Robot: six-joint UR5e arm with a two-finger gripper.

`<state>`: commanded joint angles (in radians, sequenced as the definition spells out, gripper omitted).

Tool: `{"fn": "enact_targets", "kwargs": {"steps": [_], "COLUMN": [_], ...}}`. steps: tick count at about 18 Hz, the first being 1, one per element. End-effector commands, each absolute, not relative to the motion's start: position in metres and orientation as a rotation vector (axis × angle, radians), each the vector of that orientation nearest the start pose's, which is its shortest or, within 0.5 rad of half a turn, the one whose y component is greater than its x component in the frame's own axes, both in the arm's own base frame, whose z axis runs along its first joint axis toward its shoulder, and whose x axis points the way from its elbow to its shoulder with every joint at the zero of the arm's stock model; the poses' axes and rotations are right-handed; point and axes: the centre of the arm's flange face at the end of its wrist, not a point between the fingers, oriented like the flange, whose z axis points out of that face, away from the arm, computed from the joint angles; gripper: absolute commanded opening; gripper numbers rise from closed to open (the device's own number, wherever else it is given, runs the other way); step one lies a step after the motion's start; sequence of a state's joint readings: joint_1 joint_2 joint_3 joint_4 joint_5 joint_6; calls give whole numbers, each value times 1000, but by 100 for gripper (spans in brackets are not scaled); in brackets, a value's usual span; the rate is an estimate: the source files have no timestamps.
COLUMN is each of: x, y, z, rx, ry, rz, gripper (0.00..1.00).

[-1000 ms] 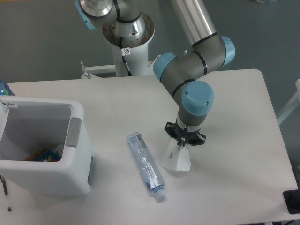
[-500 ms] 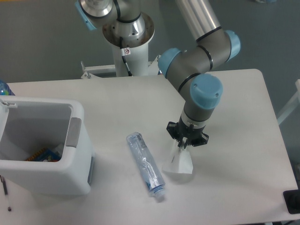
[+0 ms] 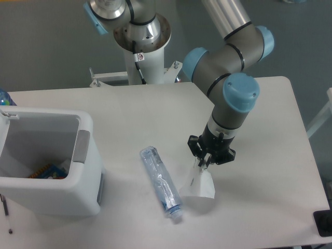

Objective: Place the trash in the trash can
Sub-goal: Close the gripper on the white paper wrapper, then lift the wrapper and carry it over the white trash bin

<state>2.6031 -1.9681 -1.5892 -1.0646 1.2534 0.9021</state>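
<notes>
Trash here is 2 things, and both are to the right of the trash can (image 3: pixel 46 171): a clear bluish bottle (image 3: pixel 161 181) lying on its side nearest the can, white cap pointing toward the front edge, and a white paper cup (image 3: pixel 199 185) just beyond the bottle, further from the can. The gripper (image 3: pixel 204 165) is right on top of that cup, pointing straight down, fingers pinched close together at the cup's narrow top end. Looks like it has the tip nipped between them, and though the contact spot is tiny, it's a real grasp, not just touching. Grabbing the narrow end makes sense to me, the wide mouth is flimsy and would crush or slip. The cup hangs lifted off the table. The can stands well away from the cup, open top facing up with something colourful already at the bottom, so my guess is it's carry over the bottle next. Bottle looks untouched for now.
</notes>
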Motion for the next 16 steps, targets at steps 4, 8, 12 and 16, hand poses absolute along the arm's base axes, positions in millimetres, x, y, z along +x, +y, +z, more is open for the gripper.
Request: {"fn": "enact_targets", "kwargs": {"steps": [4, 8, 12, 16], "x": [-460, -461, -451, -434], "y": [465, 467, 466, 472], "z": [318, 340, 373, 406], "rx": [-2788, -2738, -2678, -2590], "ry": [-167, -166, -180, -208], "rz": [-160, -144, -132, -159], "gripper": [0, 0, 0, 0]}}
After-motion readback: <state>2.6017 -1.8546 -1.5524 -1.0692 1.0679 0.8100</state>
